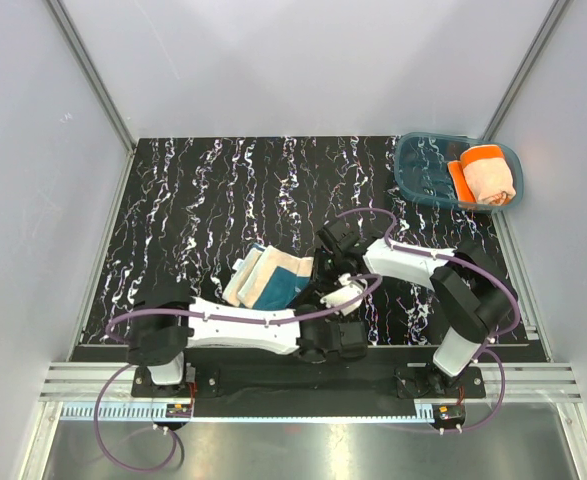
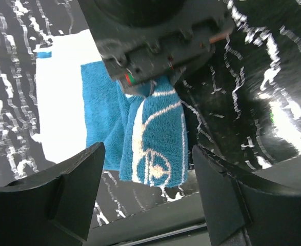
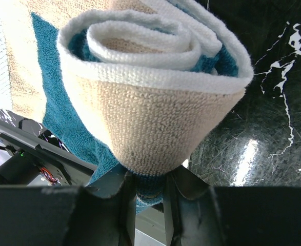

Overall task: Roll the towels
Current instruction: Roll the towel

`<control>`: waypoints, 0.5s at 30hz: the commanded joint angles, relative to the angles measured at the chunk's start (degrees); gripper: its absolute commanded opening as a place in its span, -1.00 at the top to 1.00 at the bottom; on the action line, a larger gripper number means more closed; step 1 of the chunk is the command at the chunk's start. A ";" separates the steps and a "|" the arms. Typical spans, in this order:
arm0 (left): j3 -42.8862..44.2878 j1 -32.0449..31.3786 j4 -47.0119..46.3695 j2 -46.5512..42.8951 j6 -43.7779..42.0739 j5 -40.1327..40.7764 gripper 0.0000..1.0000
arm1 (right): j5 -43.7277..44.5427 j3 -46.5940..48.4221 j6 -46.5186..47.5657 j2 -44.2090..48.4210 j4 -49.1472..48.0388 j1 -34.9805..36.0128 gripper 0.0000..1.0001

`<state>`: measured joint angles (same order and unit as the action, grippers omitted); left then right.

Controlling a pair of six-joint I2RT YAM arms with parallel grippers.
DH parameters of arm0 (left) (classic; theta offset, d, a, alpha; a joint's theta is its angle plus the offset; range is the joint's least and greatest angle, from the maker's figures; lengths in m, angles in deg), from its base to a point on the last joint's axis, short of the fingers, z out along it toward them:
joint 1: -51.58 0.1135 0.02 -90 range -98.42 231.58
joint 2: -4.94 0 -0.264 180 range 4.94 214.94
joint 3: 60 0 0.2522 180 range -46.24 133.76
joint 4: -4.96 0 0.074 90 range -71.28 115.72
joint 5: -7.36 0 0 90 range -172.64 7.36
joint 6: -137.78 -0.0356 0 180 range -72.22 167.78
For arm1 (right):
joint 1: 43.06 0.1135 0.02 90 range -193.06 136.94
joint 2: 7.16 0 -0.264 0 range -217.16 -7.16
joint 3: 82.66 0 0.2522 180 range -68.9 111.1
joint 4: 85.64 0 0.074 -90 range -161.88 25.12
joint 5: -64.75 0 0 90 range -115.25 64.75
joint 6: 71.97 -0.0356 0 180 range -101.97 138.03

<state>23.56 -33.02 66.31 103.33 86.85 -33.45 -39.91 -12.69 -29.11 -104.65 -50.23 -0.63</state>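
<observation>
Two towels are in my view; the orange towel (image 1: 488, 172) lies rolled inside the blue tray (image 1: 423, 172) at the far right corner of the bench (image 1: 193, 200); the teal towel (image 1: 271, 278) lies near the bench middle, one end curled into a roll; my right tool (image 3: 149, 192) is clenched on that rolled end; my left tool (image 2: 147, 156) stands released, fingers wide apart, the teal cloth visible between them.
</observation>
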 commanded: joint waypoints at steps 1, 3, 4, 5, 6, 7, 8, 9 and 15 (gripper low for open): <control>1.40 -1.45 4.71 2.42 3.21 5.40 -0.50 | 1.56 0.75 1.43 -1.74 3.75 0.98 0.96; 0.43 -1.54 3.22 2.60 3.38 3.38 -0.50 | 1.65 0.92 1.34 -1.74 4.01 0.98 0.96; -0.79 -1.54 1.64 2.60 3.47 2.76 -0.50 | 1.65 0.92 1.34 -1.47 4.28 0.98 0.96; -1.33 -1.54 0.84 2.60 3.47 2.15 -0.50 | 1.65 0.92 1.43 -1.47 4.28 0.98 0.96; -1.86 -1.54 0.31 2.60 3.64 1.27 -0.50 | 1.73 0.92 1.43 -1.21 4.45 0.98 0.96; -2.82 -1.54 -0.82 2.68 3.73 0.83 -0.50 | 1.82 0.92 1.52 -1.21 4.63 1.07 0.96; -3.26 -1.54 -1.53 3.12 3.65 0.39 -0.50 | 1.82 0.92 1.52 -1.21 4.63 0.98 0.96; -3.70 -1.54 -2.23 3.21 3.30 -0.66 -0.50 | 1.82 0.92 1.52 -1.12 4.72 0.98 0.95; -7.04 -1.27 -7.86 4.79 3.21 -3.31 -0.50 | 1.56 0.75 1.26 -1.21 4.63 0.98 0.96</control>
<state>17.77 -34.46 63.30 107.09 88.79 -35.22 -39.86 -12.24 -28.93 -104.74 -49.48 -0.61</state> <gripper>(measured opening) 0.747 0.271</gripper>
